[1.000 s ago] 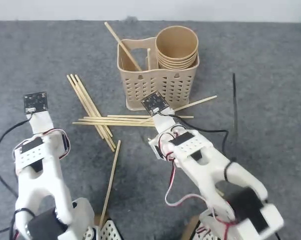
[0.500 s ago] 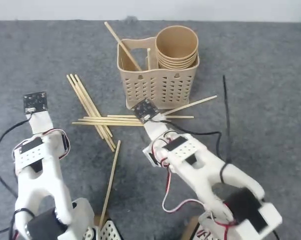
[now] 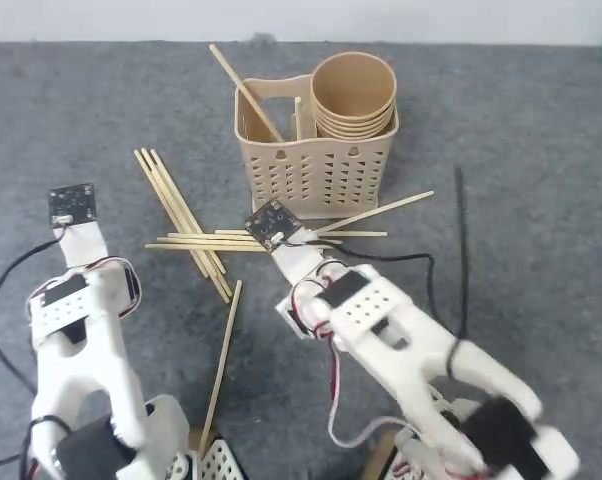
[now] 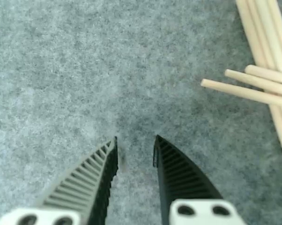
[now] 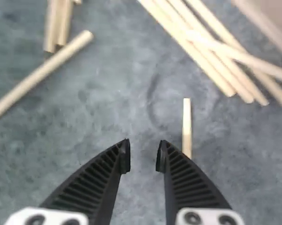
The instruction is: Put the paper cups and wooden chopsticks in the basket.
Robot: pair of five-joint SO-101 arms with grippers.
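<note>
A beige basket stands at the back with a stack of paper cups in one compartment and a wooden chopstick leaning in another. Several loose chopsticks lie crossed on the grey carpet in front of it, one nearer the arms. My right gripper hovers open over bare carpet, a chopstick end beside one finger and more chopsticks beyond. My left gripper is open over bare carpet, with chopstick ends off to one side.
The left arm stands left of the chopstick pile and the right arm in front of the basket. A black cable trails on the carpet to the right. One chopstick angles out by the basket's base.
The right arm has swung left, its wrist moving from the basket's front toward the crossed chopsticks. The black cable shifted with it. The left arm has not moved.
</note>
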